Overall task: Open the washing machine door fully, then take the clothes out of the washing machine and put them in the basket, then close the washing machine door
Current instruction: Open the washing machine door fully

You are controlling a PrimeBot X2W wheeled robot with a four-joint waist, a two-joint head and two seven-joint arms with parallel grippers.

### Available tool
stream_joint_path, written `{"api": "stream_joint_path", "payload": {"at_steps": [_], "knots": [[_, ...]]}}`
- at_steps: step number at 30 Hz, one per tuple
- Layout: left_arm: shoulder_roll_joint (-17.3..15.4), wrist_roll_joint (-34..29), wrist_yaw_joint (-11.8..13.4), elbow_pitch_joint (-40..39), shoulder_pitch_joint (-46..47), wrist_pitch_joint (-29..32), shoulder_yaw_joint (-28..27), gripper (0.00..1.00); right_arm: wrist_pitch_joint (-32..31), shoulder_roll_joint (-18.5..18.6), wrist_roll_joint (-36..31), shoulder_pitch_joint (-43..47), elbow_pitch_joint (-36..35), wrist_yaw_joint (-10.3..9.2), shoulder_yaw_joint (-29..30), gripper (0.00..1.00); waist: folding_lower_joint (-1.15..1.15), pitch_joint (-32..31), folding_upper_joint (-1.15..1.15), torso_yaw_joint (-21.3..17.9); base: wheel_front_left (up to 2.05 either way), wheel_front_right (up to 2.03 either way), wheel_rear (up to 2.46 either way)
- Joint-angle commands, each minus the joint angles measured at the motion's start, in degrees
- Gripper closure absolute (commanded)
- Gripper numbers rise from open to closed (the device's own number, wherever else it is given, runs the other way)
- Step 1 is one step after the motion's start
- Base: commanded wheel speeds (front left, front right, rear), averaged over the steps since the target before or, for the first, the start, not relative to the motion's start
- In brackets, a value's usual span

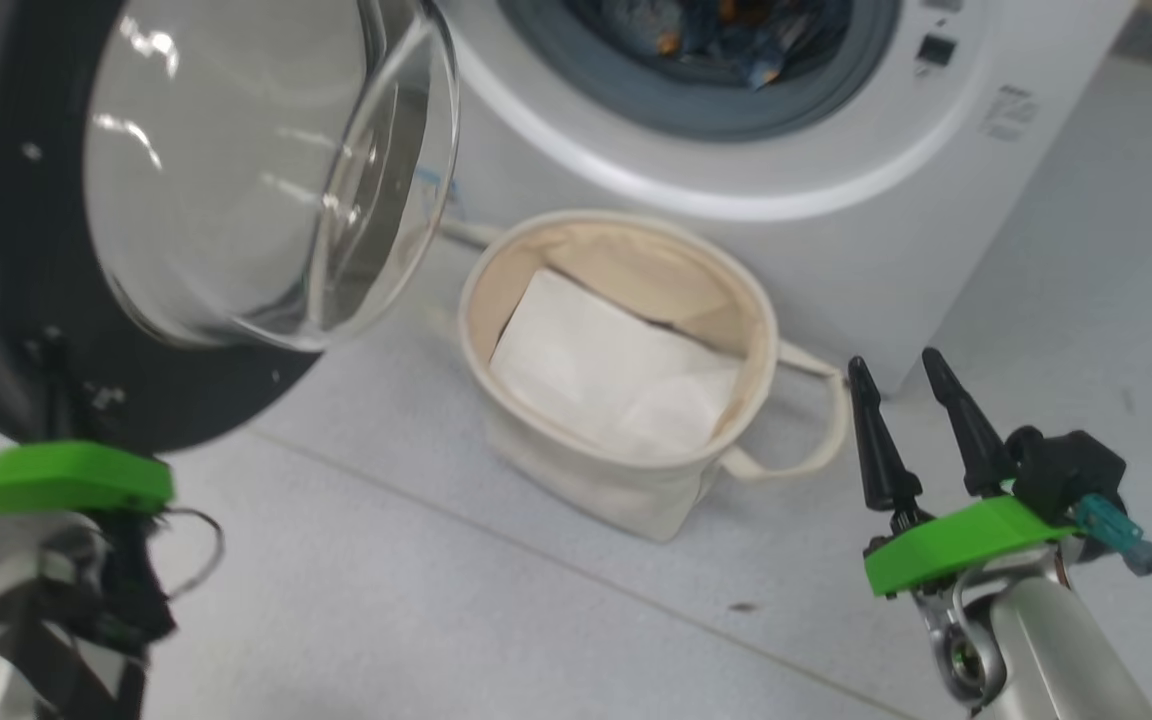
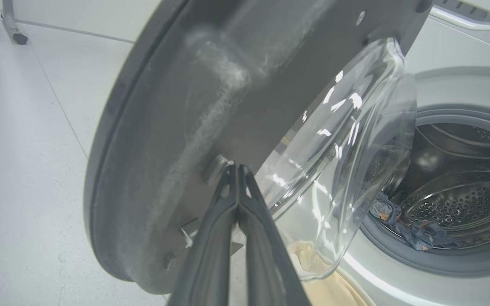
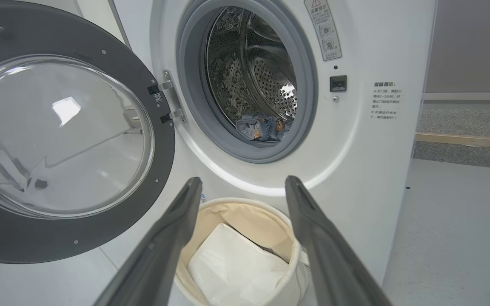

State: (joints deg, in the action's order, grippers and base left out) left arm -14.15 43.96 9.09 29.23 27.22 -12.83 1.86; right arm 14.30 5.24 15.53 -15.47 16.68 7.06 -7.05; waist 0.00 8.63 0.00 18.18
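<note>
The washing machine door (image 3: 15, 240) stands swung open on your left. Your left hand (image 2: 237, 170) is closed on nothing, its tips at the door's inner face. Your right hand (image 3: 243, 180) is open, empty, near the basket (image 3: 245, 221). The clothes (image 3: 262, 127) lie low at the front of the drum (image 3: 266, 72) inside the washing machine (image 3: 355, 170); they look soft, light and floppy, so pinch a bunched fold.

cream basket (image 1: 626, 470), blue clothes (image 3: 262, 128), white washing machine (image 3: 355, 140)
</note>
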Motion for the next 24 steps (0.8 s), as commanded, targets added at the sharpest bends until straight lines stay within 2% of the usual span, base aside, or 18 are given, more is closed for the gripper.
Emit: {"api": "stream_joint_path", "payload": {"at_steps": [1,5,14,24], "knots": [[-3.45,0.31,-0.12,-0.88,3.3,-1.04,-3.45,1.0,0.7,0.22,-0.75,-2.62,-2.34,0.43,-1.56,0.0,0.0,2.04,0.0,1.43,0.0,0.0,0.0],[-4.41,1.06,-1.16,1.69,6.21,-1.72,-6.22,1.0,0.7,0.77,-1.46,-3.71,-3.44,0.43,-1.56,0.0,0.0,5.3,0.0,2.93,0.0,0.0,0.0],[-4.33,1.07,-5.35,8.57,13.09,-2.14,-10.16,1.0,-0.7,1.86,-3.41,-5.7,-6.1,0.43,-1.27,0.0,0.0,12.47,0.0,5.61,0.0,0.0,0.0],[1.54,-2.68,-10.32,15.2,20.9,-2.16,-11.71,1.0,-3.98,4.0,-6.14,-3.21,-12.1,0.43,3.5,0.0,0.0,18.54,0.0,12.32,0.0,0.0,0.0]]}}
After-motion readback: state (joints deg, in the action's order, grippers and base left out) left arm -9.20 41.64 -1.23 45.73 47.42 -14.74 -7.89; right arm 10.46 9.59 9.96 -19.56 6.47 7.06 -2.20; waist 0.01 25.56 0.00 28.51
